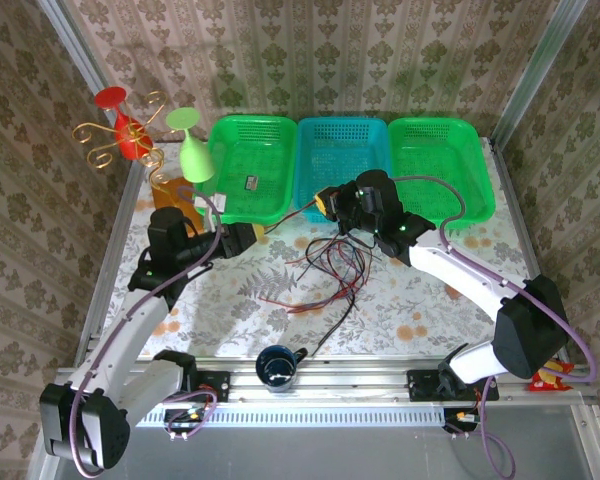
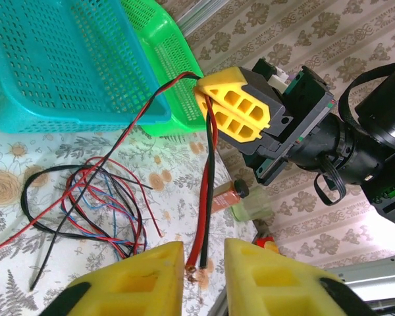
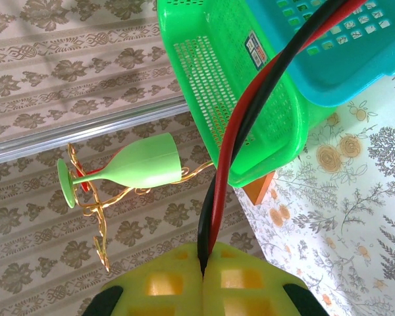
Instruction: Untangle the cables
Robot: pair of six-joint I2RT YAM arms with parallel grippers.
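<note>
Jaws of the right gripper [image 3: 203, 260] are pressed together on a pair of cables [image 3: 234, 145], one red and one black, which run side by side out from between its yellow fingers. Seen from the left wrist, this pair [image 2: 209, 184] hangs down from the right gripper [image 2: 203, 99], and its two bare ends lie in the narrow gap between the fingers of the left gripper [image 2: 204, 247], whose jaws stand a little apart, wider than the two wires. From above, both grippers are raised over the table [image 1: 230, 300], the left [image 1: 255, 233] just in front of the baskets and the right [image 1: 329, 203] near the blue one. The other cables lie on the flowered cloth in one loose tangle [image 1: 330, 265] between the arms: thin black, red and a few blue strands, looped over one another [image 2: 99, 204]; I cannot count them singly. Three baskets line the far edge, two green [image 1: 252, 120] [image 1: 435, 122] with one blue [image 1: 342, 122] between them. Two goblets, one red [image 1: 120, 120] and one green [image 1: 193, 150], hang on a gold wire stand [image 1: 98, 140] at the far left. One dark cup [image 1: 277, 365] sits at the near edge.
</note>
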